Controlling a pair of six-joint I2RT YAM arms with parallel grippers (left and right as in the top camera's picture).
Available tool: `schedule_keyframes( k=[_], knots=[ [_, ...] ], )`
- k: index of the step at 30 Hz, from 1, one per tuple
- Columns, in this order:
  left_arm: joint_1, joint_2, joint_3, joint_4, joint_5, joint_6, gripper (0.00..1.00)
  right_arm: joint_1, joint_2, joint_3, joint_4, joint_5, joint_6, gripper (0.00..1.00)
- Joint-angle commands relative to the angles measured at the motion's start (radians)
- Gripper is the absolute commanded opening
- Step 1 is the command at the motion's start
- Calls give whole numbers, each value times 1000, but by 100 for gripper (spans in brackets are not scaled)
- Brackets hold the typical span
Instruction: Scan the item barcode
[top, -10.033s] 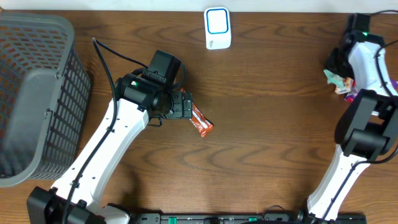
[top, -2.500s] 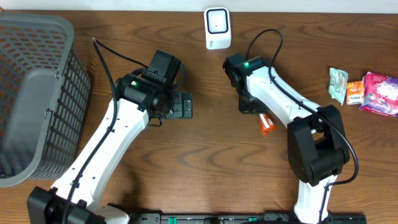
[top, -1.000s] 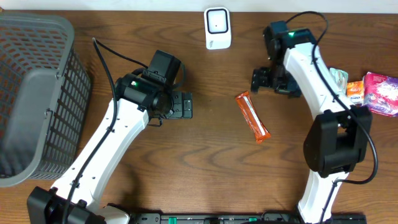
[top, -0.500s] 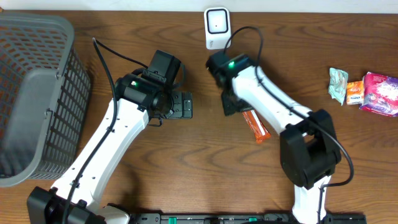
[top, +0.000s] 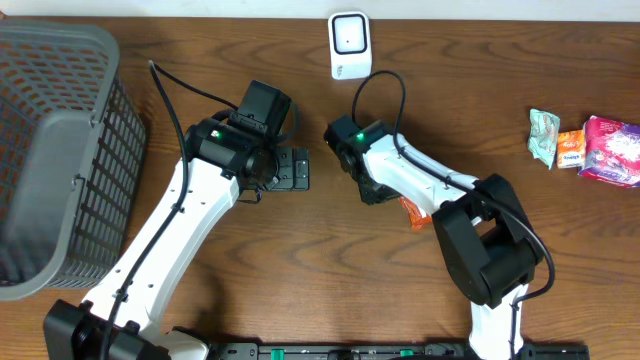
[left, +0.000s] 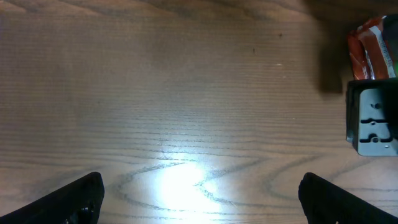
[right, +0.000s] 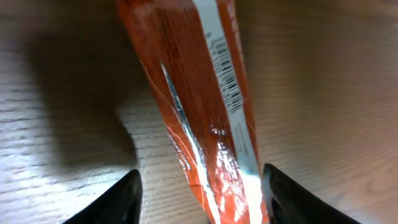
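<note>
Orange foil wrapper (right: 186, 118), barcode (right: 227, 78) up, lies ungripped between the part-open fingers (right: 112, 199) of the right gripper (right: 199, 198). The left gripper (left: 199, 199) gapes wide, empty. Brown wood-grain table (top: 330, 280), scanner (top: 350, 45) at twelve o'clock.

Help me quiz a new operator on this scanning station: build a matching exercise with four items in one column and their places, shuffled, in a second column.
Items
1. grey basket
2. white scanner
3. orange snack bar
4. pink packet

Places
A. right edge
B. in the middle, between the fingers of the right tool
C. left edge
D. far edge, centre

Pairs: 1-C, 2-D, 3-B, 4-A
</note>
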Motion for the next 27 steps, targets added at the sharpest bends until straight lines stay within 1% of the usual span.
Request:
schedule_keyframes(
  k=[1, 6, 12, 15, 16, 17, 19, 20, 23, 27],
  knots=[
    [0, 6, 0, -3, -9, 13, 100, 6, -9, -36, 22, 30, 14, 53],
    [0, 6, 0, -3, -9, 13, 100, 6, -9, -56, 36, 30, 14, 39],
    [0, 6, 0, -3, -9, 13, 100, 6, -9, -96, 76, 30, 14, 40],
    [0, 6, 0, -3, -9, 13, 100, 4, -9, -111, 91, 31, 14, 39],
    [0, 6, 0, -3, -9, 13, 100, 3, -9, -111, 93, 31, 14, 37],
    [0, 6, 0, -3, -9, 13, 100, 2, -9, -111, 97, 31, 14, 31],
    [0, 6, 0, -3, -9, 13, 100, -5, -9, -111, 102, 31, 14, 24],
    [0, 6, 0, -3, -9, 13, 100, -10, -9, -111, 105, 31, 14, 23],
    [0, 6, 0, -3, -9, 13, 100, -31, -9, -111, 112, 30, 13, 27],
    [0, 6, 0, -3, -9, 13, 100, -62, -9, -117, 137, 26, -2, 29]
  ],
)
